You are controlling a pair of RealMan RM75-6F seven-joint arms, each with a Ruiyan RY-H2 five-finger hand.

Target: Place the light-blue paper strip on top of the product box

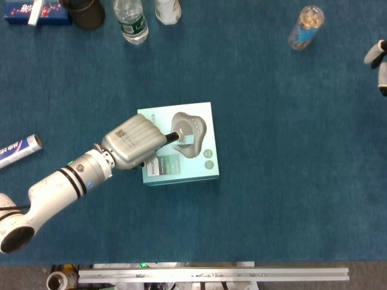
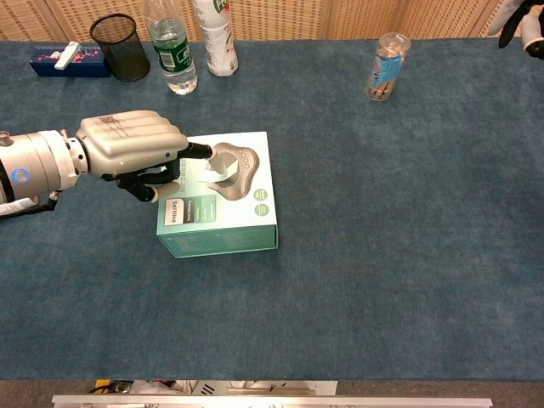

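The light-green product box lies flat on the blue cloth, left of centre. My left hand reaches over the box's left part from the left. Its fingertips pinch the light-blue paper strip. The strip is bent and lies over the printed picture on the box top. My right hand shows only partly at the far right edge, away from the box, and how its fingers lie is unclear.
Along the far edge stand a black mesh cup, two bottles, a dark blue box and a clear jar. A tube lies at the left edge.
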